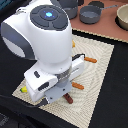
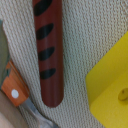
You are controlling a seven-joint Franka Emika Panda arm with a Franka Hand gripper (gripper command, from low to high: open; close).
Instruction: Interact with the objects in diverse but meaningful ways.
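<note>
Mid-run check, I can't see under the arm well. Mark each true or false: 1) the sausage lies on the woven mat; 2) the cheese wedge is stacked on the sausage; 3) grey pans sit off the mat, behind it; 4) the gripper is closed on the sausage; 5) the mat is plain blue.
1) True: in the wrist view the brown sausage lies flat on the woven mat.
2) False: the yellow cheese wedge rests beside it, with mat showing between.
3) True: grey pans stand beyond the mat's far edge.
4) False: nothing grips the sausage; the gripper itself is not visible.
5) False: the mat is beige.
</note>
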